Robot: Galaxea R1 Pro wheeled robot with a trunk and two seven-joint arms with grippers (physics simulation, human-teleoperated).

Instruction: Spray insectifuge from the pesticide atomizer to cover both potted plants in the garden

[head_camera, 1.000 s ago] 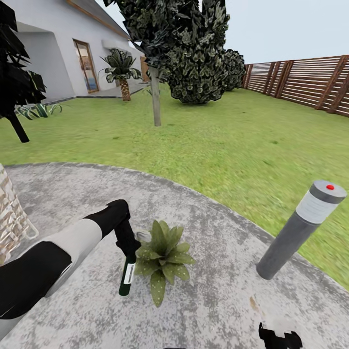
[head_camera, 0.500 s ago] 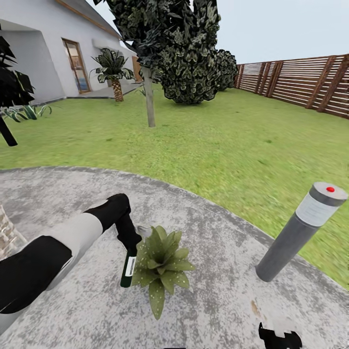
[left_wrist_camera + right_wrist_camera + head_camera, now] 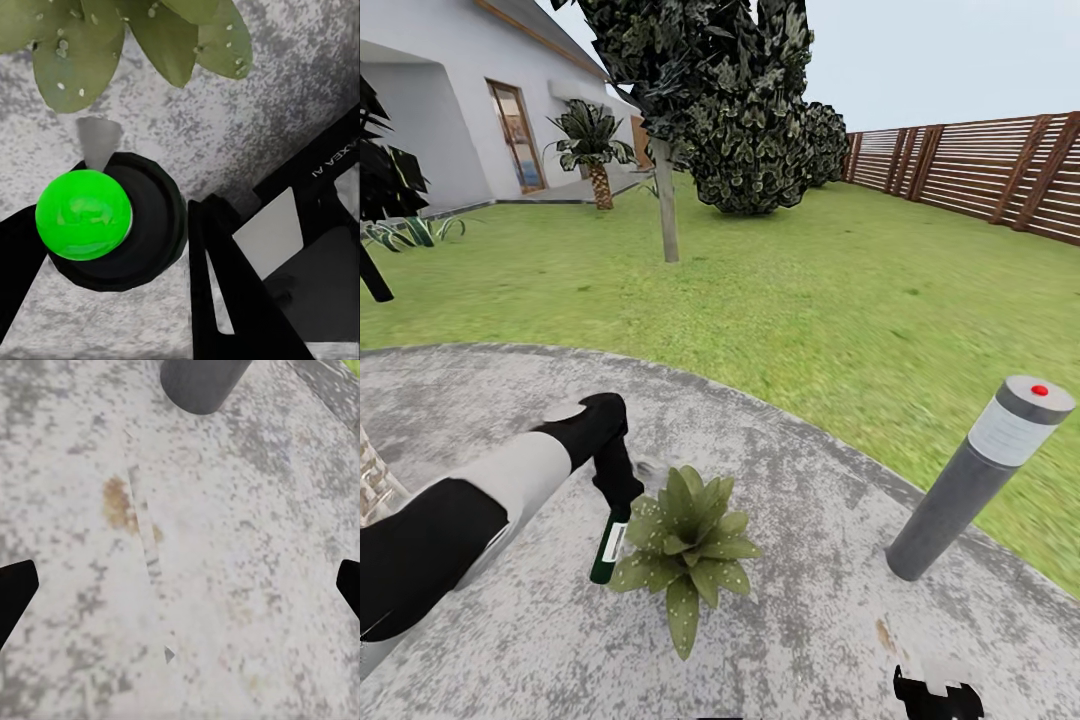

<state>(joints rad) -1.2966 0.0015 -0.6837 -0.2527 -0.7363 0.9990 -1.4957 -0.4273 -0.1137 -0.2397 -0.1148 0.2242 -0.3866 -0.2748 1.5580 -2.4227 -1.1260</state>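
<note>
Head view: the left gripper [image 3: 618, 492] pinches the pesticide atomizer [image 3: 607, 548] just beside the potted plant [image 3: 685, 535]; a bollard lamp [image 3: 972, 470] stands well apart on the paving [image 3: 810, 620].

Left wrist view: leaves near (arm lettering partly readable, "XEA AI").

Right wrist view: right gripper [image 3: 180, 585] spread wide above paving.

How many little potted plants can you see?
1: the potted plant sits on the grey paving, right beside the bottle in the left gripper. Another may be out of view.
</note>
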